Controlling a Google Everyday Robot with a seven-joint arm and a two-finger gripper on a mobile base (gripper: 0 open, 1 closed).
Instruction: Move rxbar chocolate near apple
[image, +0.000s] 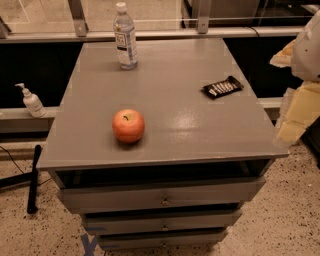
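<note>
Jaws first: honestly can't tell if they're spread or pinched, since the gripper (298, 112) only shows as a pale blocky lump at the 3 o'clock edge of the view, hanging off the right side of the desk (175, 65) with nothing in it that I can make out. Your rxbar chocolate (223, 87) lies flat and a bit skewed at roughly 2 o'clock from the apple (128, 125), well apart from it and close to the desk's right edge. That puts it on the arm's side, so I'd guess it's an easy reach from above. Being that flat, it'll probably want a pinch across its narrow width. The apple sits near the front edge, and it's round, so a bump could roll it off toward 6 o'clock. Between the two it's just gray top, so you've got room to carry across and set down at the apple's 3 o'clock. The water bottle (125, 36) stands way back at 12 o'clock, out of your path.
</note>
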